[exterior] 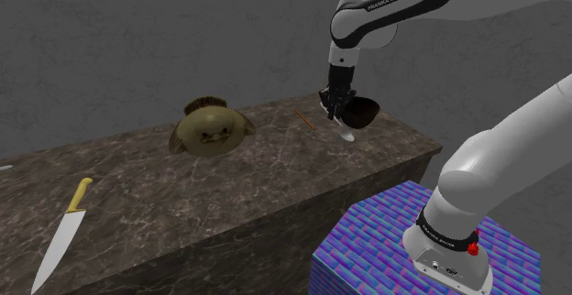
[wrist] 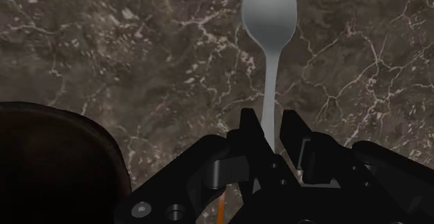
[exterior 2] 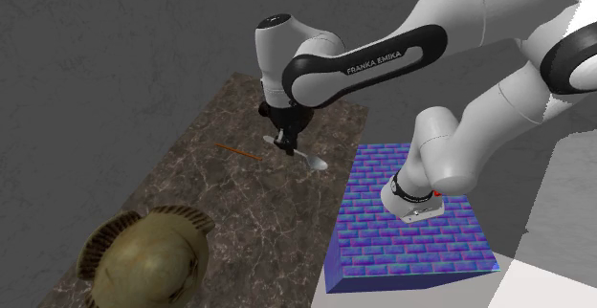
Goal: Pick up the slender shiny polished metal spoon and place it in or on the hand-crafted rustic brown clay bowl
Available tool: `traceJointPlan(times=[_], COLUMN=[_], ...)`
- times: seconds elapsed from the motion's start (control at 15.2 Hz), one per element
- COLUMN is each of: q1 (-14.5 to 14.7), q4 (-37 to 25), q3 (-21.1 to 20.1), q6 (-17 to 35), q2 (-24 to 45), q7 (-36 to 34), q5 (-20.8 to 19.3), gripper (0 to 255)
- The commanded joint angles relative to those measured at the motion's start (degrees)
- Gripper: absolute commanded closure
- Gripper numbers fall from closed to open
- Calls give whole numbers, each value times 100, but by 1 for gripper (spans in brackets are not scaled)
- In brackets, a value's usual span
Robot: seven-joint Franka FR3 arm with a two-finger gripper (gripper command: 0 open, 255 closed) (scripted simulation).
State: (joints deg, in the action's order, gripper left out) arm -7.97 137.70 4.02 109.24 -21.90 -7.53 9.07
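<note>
A slender pale metal spoon (wrist: 270, 21) is clasped by its handle between my black fingers, its bowl end pointing away from the hand toward the marble countertop (wrist: 139, 62). My gripper (wrist: 272, 127) is shut on it. In the shoulder view the gripper (exterior: 336, 106) hangs over the counter's far right end with the spoon (exterior: 347, 136) dangling below, just beside the dark brown clay bowl (exterior: 363, 112). The bowl's rim (wrist: 55, 153) lies close beside the hand. In the second exterior view the gripper (exterior 2: 287, 142) holds the spoon (exterior 2: 312, 159) near the counter's edge.
An olive fish-shaped object with fins (exterior: 211, 129) (exterior 2: 145, 258) sits mid-counter. A thin orange stick (exterior: 304, 119) (exterior 2: 236, 149) lies near the bowl. A yellow-handled knife (exterior: 60, 238) rests at the counter's near left. The blue-purple brick-patterned stand (exterior: 385, 238) is below right.
</note>
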Motion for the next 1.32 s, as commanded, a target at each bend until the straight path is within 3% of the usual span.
traceJointPlan(times=[0.0,0.59,1.25], q1=[-3,-8,-497], q4=[-123,-679,-1896], q3=[0,0,913], q6=[-169,-843,-1161], q2=[-45,-171,914], q7=[-27,-136,1158], q5=[-13,-48,-369], gripper=[255,255,255])
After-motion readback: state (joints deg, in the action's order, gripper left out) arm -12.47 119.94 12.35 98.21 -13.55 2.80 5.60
